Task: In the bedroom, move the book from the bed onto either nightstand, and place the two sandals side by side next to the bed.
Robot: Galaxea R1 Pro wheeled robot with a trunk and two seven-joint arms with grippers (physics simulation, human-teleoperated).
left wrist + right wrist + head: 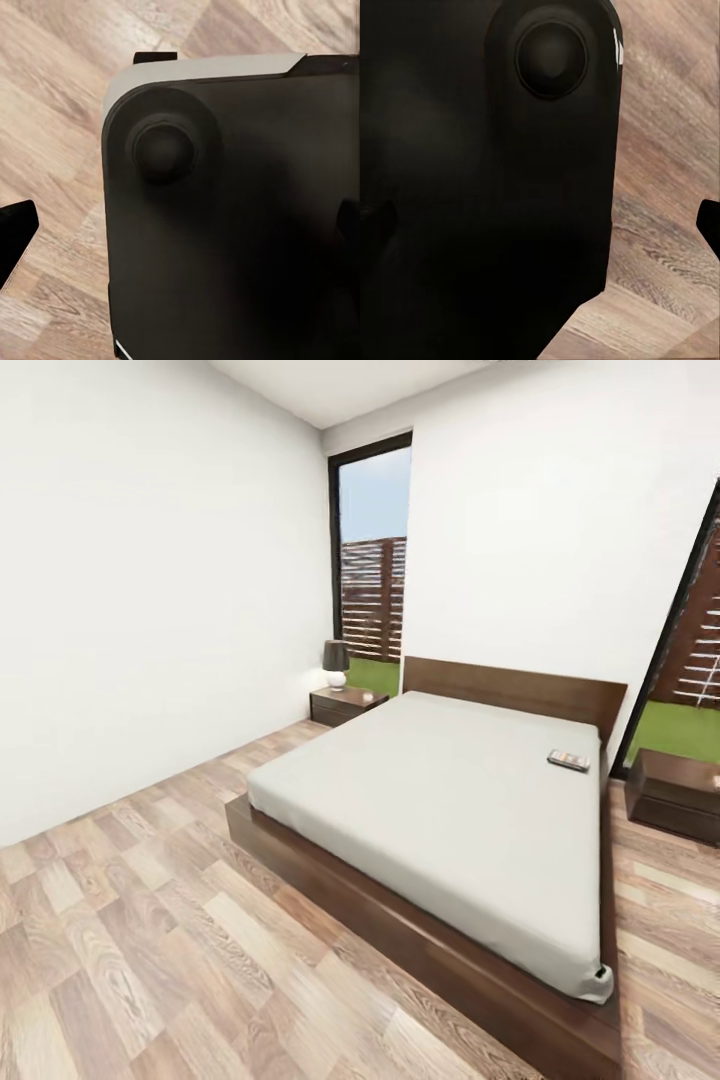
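- You are standing in the bedroom, off the foot corner of the bed [440, 810], with wood-plank floor [150, 960] between you and its dark frame; I read this as the approach step, before any pick.
- The bed's off-white mattress is bare except for one item, so nothing blocks a reach across it.
- Two nightstands flank the headboard: the far nightstand [345, 705] sits in the corner by the tall window [372, 560] and carries a small dark-shaded lamp [336, 663]; the near nightstand [680, 792] stands just beside the bed's other side, its top bare as far as you can see.
- The book [568, 760] lies flat on the mattress close to the headboard, near the edge that faces the near nightstand. That stand looks the shorter carry.
- The sandals are not among what you see here, so they wait for a later step.
- Both wrist views look down at the robot's own dark base [225, 225] over the floor, arms tucked. You cannot tell whether either gripper's fingers are apart or together.
- Next, drive along the bed's side toward the headboard until the book is within reach, then raise an arm.
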